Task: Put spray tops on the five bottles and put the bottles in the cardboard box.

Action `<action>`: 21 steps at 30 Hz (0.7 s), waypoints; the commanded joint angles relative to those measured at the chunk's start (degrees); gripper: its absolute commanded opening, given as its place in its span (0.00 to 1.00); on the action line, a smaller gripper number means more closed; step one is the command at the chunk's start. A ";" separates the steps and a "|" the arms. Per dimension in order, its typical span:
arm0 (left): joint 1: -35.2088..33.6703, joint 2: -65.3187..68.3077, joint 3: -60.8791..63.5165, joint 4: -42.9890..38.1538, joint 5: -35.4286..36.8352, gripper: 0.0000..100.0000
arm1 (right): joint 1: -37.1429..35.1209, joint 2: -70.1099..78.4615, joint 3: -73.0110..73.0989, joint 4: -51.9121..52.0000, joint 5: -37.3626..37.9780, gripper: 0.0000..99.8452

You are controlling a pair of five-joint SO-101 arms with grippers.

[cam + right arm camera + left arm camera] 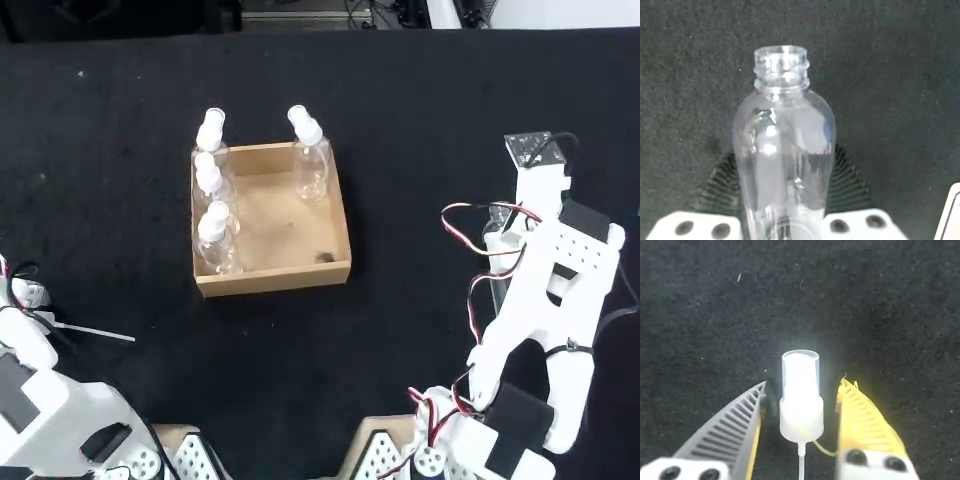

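The left claw (803, 383) sat to the near left of the cardboard box (270, 278) and well apart from it. Its fingers (742, 422) stood apart, one on each side of a white spray top (801, 410), with a dark gap showing on both sides. The top pointed away from the wrist, and its thin tube ran back between the fingers. On the cloth near that arm (50, 410) lay the end of that thin white tube (95, 331), closer to the box than the arm itself.

The right arm (545, 300) stretched along the right of the box, also well apart from it. The right claw (785, 165) was clamped on a clear bottle (782, 125) – one ribbed finger (715, 187) against each flank. The bottle's threaded neck was bare and open.

The box stood open on the black desk, between the two arms and farther out. Four capped bottles were inside it. Three stood in a row against its left wall – the nearest (218, 240) by the front corner, the middle one (212, 185) just behind it, the farthest (210, 135) at the back left corner. The fourth (310, 160) stood in the back right corner, leaning a little. Each of the four wore a white spray top. The rest of the box floor showed bare brown card with a small dark mark near the front right corner.
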 commanded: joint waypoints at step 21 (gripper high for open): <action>3.12 0.53 -3.56 3.69 -2.90 0.07 | -0.79 -4.00 -2.95 -0.09 -0.44 0.01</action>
